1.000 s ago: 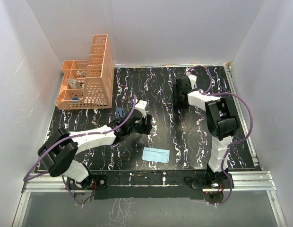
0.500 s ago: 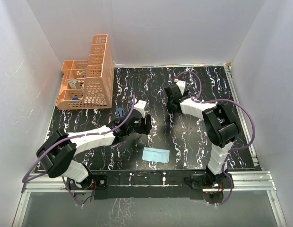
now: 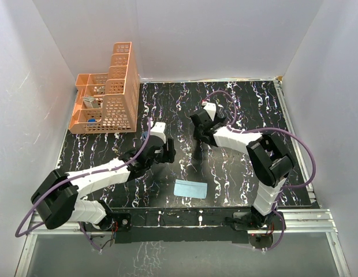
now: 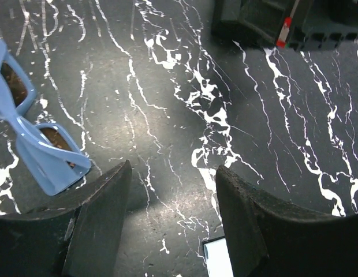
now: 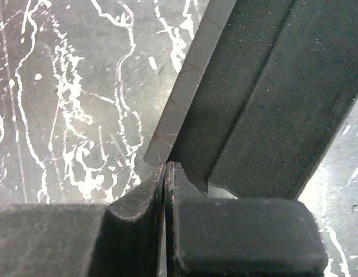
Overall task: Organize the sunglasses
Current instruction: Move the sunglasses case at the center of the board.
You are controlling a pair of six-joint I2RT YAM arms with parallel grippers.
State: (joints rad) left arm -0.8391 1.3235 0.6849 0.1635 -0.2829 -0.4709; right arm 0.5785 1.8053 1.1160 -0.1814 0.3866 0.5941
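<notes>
The blue sunglasses (image 4: 37, 147) lie folded on the black marbled table, just left of my left gripper (image 4: 173, 213). That gripper is open and empty, low over the table. In the top view the sunglasses (image 3: 146, 136) peek out beside the left gripper (image 3: 165, 152). My right gripper (image 5: 169, 168) is shut on a thin edge of the black glasses case (image 5: 271, 86), whose grey lining (image 5: 190, 75) shows. In the top view the right gripper (image 3: 200, 122) holds the case at the table's middle back. The case (image 4: 242, 20) also shows at the top of the left wrist view.
A light blue cloth (image 3: 190, 188) lies flat near the front edge, and its corner (image 4: 216, 259) shows between my left fingers. An orange mesh organizer (image 3: 108, 92) stands at the back left. White walls enclose the table.
My right arm has swung left with the case, from the back right toward the middle. My left gripper has shifted slightly left and stays open.
</notes>
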